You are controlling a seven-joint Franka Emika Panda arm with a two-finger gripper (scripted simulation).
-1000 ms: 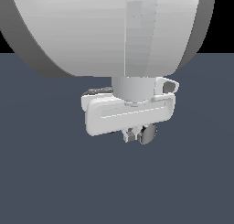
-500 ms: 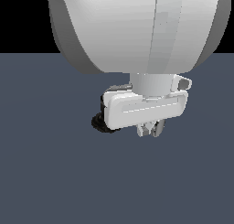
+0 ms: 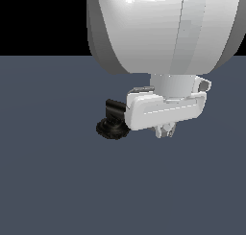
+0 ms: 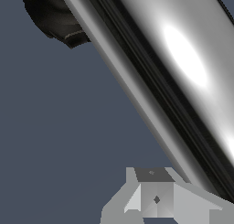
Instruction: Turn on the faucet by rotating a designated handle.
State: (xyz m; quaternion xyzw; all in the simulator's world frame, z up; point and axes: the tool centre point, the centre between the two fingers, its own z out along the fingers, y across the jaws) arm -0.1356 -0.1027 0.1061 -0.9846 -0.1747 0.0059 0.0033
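Note:
In the exterior view the faucet (image 3: 111, 127) shows its black ribbed round base on the floor and a short black elbow stem above it. My white hand sits just to the exterior view's right of the stem and hides the handle there. My gripper (image 3: 166, 130) points down, its fingers together with nothing between them. In the wrist view the handle (image 4: 183, 58), a shiny chrome cylinder, runs diagonally very close to the camera, joined to the black elbow (image 4: 52, 17). The shut gripper (image 4: 155, 198) lies right beside the bar; whether it touches the bar I cannot tell.
The large white arm link (image 3: 163, 28) fills the upper part of the exterior view. A flat dark blue-grey floor (image 3: 57, 181) spreads all around the faucet, with a black background above it.
My arm and hand have shifted toward the exterior view's right, uncovering the faucet's black base and stem. The fingers stay together.

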